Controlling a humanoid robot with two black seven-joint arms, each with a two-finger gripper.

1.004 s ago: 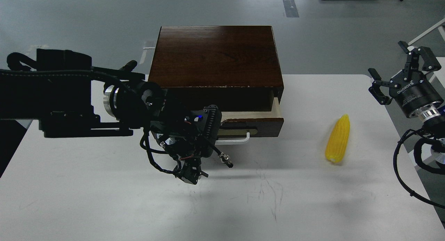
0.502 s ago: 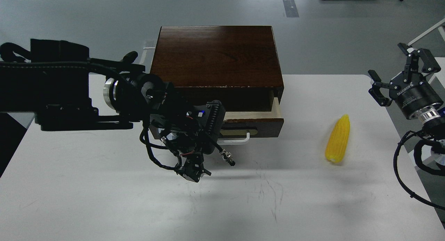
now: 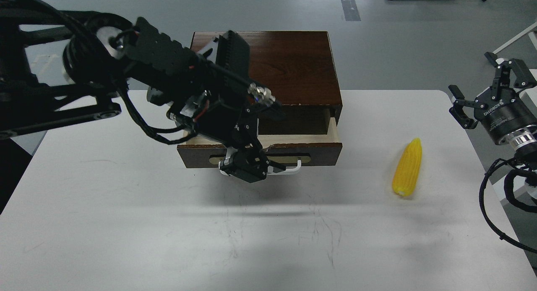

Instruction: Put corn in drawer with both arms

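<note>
The yellow corn point(image 3: 407, 168) lies on the white table point(image 3: 126, 224), right of the drawer, pointed end away from me. The drawer point(image 3: 319, 150) of the dark brown box point(image 3: 293, 64) stands a little open, showing a strip of pale interior. My left arm reaches over the box's left side, and its gripper point(image 3: 247, 167) hangs well above the left half of the white handle point(image 3: 295, 166). Its fingers are a dark mass, so its grip is unclear. My right gripper point(image 3: 476, 85) is open and empty, raised at the table's right edge, beyond the corn.
The left arm's body and cables point(image 3: 180, 77) hide the box's left part and the drawer's left interior. The table's right edge point(image 3: 470, 144) runs close to the corn. Grey floor lies beyond the table.
My left arm has swung up and turned a little. Its gripper has gone from above the table in front of the drawer up to well above the handle. The drawer, corn and right gripper have hardly moved.
</note>
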